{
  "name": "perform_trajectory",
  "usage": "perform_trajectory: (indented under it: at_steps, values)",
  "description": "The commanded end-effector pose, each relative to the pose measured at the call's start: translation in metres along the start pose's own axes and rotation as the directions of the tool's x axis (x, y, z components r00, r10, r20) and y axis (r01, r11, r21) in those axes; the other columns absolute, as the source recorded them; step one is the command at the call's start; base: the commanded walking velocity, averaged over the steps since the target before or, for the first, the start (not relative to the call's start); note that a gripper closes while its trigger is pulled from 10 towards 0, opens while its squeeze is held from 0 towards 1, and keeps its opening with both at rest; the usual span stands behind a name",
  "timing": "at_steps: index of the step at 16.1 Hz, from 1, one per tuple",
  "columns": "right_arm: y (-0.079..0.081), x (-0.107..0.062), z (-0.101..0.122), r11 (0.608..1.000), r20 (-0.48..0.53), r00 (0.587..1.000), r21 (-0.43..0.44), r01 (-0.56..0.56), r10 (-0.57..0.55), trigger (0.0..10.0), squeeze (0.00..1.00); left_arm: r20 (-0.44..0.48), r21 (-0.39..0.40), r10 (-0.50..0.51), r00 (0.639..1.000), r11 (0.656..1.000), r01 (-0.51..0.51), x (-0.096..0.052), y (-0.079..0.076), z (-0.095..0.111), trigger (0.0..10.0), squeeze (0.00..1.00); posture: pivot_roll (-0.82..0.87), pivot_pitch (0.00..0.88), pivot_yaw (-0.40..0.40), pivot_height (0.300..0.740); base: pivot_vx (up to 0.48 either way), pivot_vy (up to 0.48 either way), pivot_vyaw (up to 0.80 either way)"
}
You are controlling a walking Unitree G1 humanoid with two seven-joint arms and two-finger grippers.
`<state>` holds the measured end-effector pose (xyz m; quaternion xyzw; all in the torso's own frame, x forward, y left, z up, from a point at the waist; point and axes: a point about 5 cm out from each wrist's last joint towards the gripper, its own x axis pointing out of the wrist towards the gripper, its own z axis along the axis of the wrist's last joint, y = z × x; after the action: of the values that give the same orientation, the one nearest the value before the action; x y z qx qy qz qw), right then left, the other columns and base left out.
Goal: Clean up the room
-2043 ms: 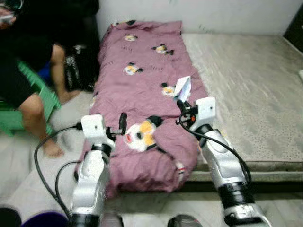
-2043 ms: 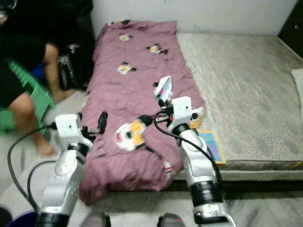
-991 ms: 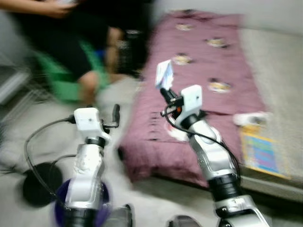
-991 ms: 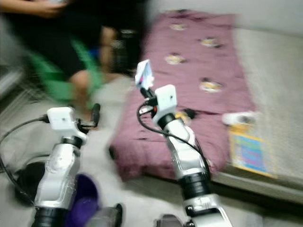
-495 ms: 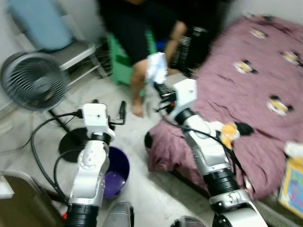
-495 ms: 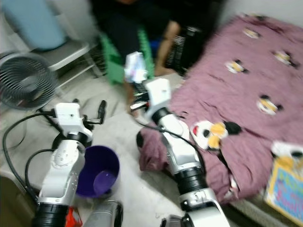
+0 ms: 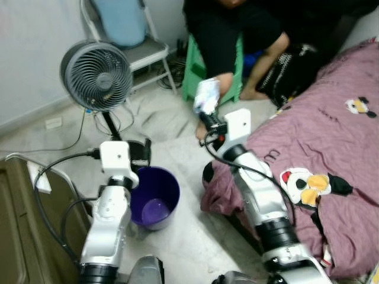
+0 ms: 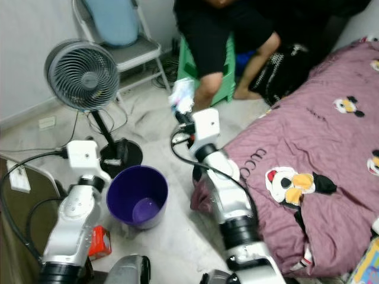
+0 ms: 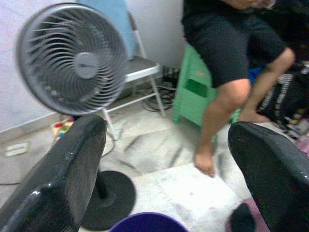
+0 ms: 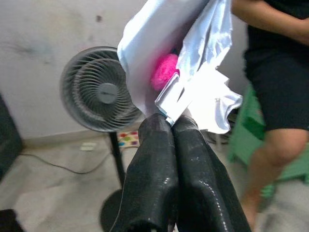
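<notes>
- The right gripper (image 7: 208, 120) is raised above the floor beside the bed, its black fingers pinched together on a crumpled white wrapper (image 10: 181, 63) with a pink patch inside.
- The purple bin (image 8: 137, 196) stands on the floor toward the left arm, near the fan (image 8: 81, 74).
- Best carry the wrapper across until it hangs squarely over the bin's mouth before letting go; light, it may drift.
- The left gripper (image 9: 164, 174) hangs spread and empty by the bin's rim.
</notes>
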<state>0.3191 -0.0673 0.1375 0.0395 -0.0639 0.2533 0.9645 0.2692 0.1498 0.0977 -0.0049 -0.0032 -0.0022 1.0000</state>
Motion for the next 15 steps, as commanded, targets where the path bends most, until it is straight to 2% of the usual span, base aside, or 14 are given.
perform_trajectory:
  at_steps: [1, 4, 7, 15]
  values:
    - [-0.001, 0.001, 0.001, 1.000, 0.007, 1.000, -0.004, 0.005, -0.005, 10.0, 0.00, 0.037, -0.011, -0.019, 0.999, 1.000, 0.019, 0.003, -0.004, 0.008, 10.0, 0.00, 0.00, 0.036, 0.009, 0.740, 0.000, 0.000, 0.00]
    - [-0.003, -0.002, -0.001, 1.000, 0.003, 1.000, -0.010, 0.007, -0.007, 10.0, 0.00, 0.059, -0.059, -0.059, 0.997, 0.996, 0.062, -0.001, -0.010, 0.012, 10.0, 0.00, 0.00, 0.043, 0.007, 0.740, 0.000, 0.000, 0.00]
    - [-0.003, -0.003, -0.001, 1.000, 0.004, 1.000, -0.005, 0.006, -0.006, 10.0, 0.00, 0.064, -0.062, -0.076, 0.995, 0.995, 0.080, -0.003, -0.012, 0.011, 10.0, 0.00, -0.01, 0.046, 0.006, 0.740, 0.000, 0.000, 0.72]
    - [-0.006, -0.003, -0.002, 1.000, -0.005, 1.000, -0.013, 0.012, -0.012, 10.0, 0.00, 0.065, -0.086, -0.092, 0.994, 0.991, 0.098, -0.004, -0.014, 0.010, 10.0, 0.00, -0.01, 0.047, 0.003, 0.740, 0.280, 0.000, 0.05]
